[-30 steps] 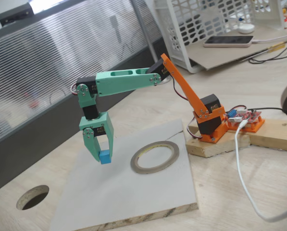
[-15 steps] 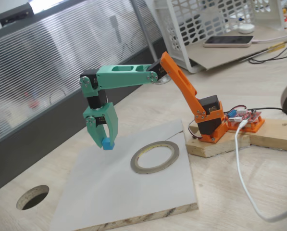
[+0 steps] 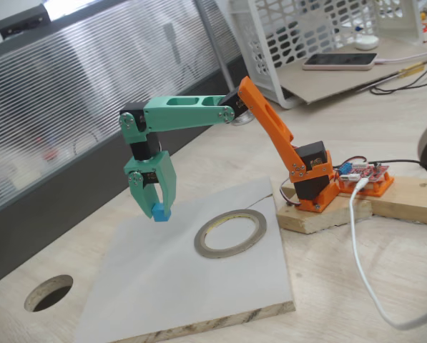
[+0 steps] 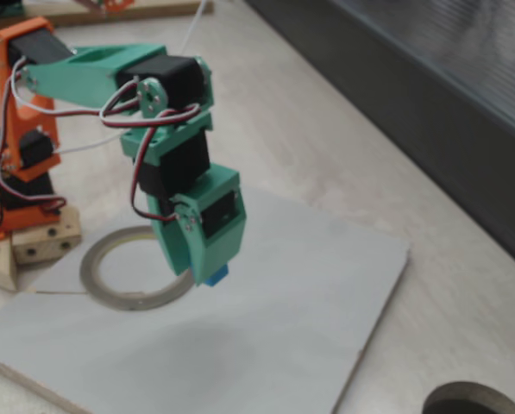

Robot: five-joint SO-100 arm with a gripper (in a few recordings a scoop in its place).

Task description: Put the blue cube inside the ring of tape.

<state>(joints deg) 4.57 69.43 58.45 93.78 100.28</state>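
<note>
A small sky-blue cube (image 3: 159,211) sits pinched between the fingers of my green gripper (image 3: 156,210), which is shut on it and holds it above the grey board. In another fixed view the blue cube (image 4: 216,276) peeks out under the gripper (image 4: 207,274). The grey-silver tape ring (image 3: 230,232) with a yellowish inner edge lies flat on the board, to the right of the gripper in a fixed view. From the other side the ring (image 4: 110,289) is partly hidden behind the gripper.
The grey board (image 3: 177,286) lies on a wooden table with a dark round hole (image 3: 48,292) at the lower left. My orange base (image 3: 312,182) stands on a wooden block beside a red circuit board (image 3: 363,176) and a white cable (image 3: 360,250). A white basket (image 3: 306,36) is behind.
One second ago the gripper held the cube at the same height above the board. It has shifted with the cube slightly right; in the last half second it has barely moved.
</note>
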